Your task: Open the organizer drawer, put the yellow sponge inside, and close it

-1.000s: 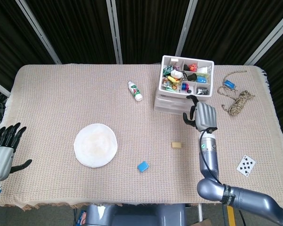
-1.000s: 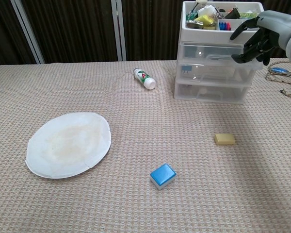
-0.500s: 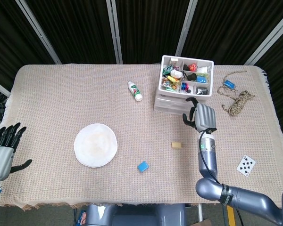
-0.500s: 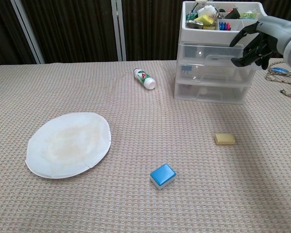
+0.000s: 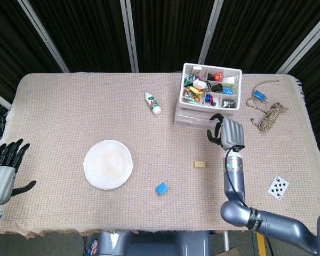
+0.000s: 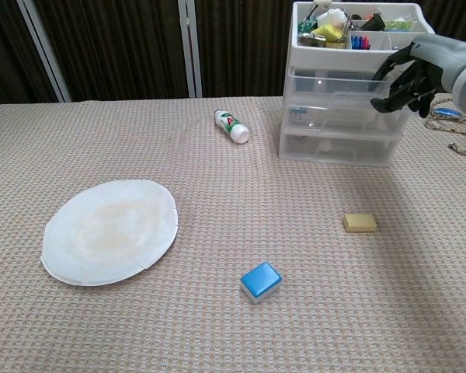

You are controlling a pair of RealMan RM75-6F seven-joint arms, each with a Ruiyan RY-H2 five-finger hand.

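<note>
Right hand (image 6: pixel 416 76) fingers curled at organizer drawer (image 6: pixel 338 106) front; contact unclear

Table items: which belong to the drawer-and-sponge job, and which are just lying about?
Job: clear plastic drawer organizer; small yellow sponge; right hand at the drawers.

Lying about: white paper plate; blue block; white bottle; coiled rope; playing card; left hand.
</note>
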